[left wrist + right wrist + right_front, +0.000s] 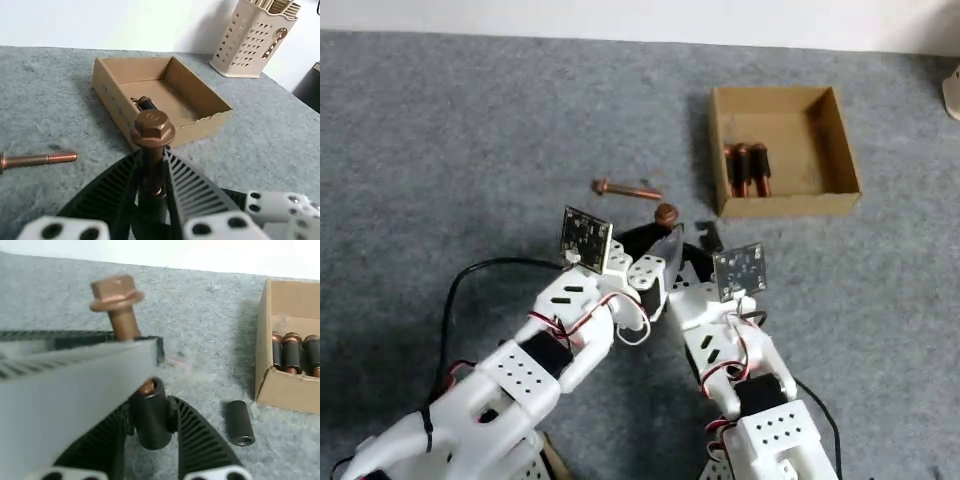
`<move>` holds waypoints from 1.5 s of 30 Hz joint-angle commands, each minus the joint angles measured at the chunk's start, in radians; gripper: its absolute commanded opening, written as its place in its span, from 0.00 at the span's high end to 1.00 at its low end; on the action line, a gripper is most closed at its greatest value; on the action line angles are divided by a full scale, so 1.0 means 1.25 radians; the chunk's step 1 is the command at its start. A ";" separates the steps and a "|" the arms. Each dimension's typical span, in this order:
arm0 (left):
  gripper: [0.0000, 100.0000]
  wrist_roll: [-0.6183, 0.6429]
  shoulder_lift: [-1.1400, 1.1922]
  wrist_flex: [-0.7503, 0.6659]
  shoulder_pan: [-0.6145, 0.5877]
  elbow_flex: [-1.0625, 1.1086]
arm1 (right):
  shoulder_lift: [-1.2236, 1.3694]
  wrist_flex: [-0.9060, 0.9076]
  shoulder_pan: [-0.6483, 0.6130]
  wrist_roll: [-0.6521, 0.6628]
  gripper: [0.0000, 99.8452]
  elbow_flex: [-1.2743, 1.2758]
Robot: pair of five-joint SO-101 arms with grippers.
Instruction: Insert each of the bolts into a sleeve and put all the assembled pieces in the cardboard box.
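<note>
Near cardboard box [786,205]: left pincer [152,167] clamps copper hex-head bolt [152,129]; right pincer [150,409] grips short black sleeve [150,422].

Grey, seemingly felted table [440,120] bears cardboard box [785,205], bolt [625,188] and sleeve [239,422].

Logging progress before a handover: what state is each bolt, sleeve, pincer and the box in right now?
held bolt: upright, head up, tip at mouth of held sleeve.
held sleeve: upright, opening up.
left pincer: shut on held bolt.
right pincer: shut on held sleeve.
loose bolt: lying flat, bare.
loose sleeve: lying flat, empty.
cardboard box: open, three assembled pieces inside.
</note>
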 commanded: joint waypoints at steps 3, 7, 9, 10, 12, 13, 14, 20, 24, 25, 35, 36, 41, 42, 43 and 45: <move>0.99 -0.071 -0.013 0.064 0.007 -0.033 | -0.008 -0.006 -0.018 -0.012 0.99 0.053; 0.90 -0.112 -0.013 0.164 0.007 -0.068 | -0.008 -0.006 -0.007 -0.014 0.99 0.053; 0.82 -0.102 -0.013 0.214 0.006 -0.088 | -0.008 -0.006 -0.004 -0.014 0.99 0.053; 0.78 -0.092 -0.013 0.247 0.003 -0.102 | -0.008 -0.006 -0.004 -0.014 0.99 0.053; 0.75 -0.085 -0.013 0.341 -0.008 -0.148 | -0.008 -0.006 -0.004 -0.014 0.99 0.053; 0.74 -0.082 -0.014 0.392 -0.014 -0.176 | -0.008 -0.007 -0.004 -0.014 0.99 0.053; 0.74 -0.082 -0.014 0.437 -0.019 -0.199 | -0.008 -0.007 -0.004 -0.014 0.99 0.053; 0.74 -0.082 -0.021 0.646 -0.111 -0.239 | -0.008 -0.007 0.001 -0.014 0.99 0.055; 0.74 -0.083 -0.019 0.778 -0.274 -0.235 | -0.004 -0.006 0.064 -0.017 0.99 0.048; 0.74 -0.085 -0.018 0.802 -0.311 -0.235 | -0.003 -0.004 0.083 -0.018 0.99 0.048; 0.74 -0.083 -0.015 0.722 -0.386 -0.123 | -0.001 0.271 0.123 -0.014 0.99 -0.195; 0.74 -0.083 -0.015 0.689 -0.386 -0.104 | -0.001 0.272 0.123 -0.014 0.99 -0.226; 0.74 -0.085 -0.015 0.571 -0.386 -0.040 | 0.067 0.273 0.144 0.103 0.99 -0.331; 0.74 -0.085 -0.015 0.565 -0.387 -0.035 | 0.105 0.269 0.160 0.123 0.99 -0.348; 0.74 -0.085 -0.015 0.565 -0.387 -0.034 | 0.149 0.262 0.179 0.135 0.99 -0.380; 0.74 -0.085 -0.015 0.565 -0.387 -0.034 | 0.250 0.239 0.212 0.150 0.99 -0.455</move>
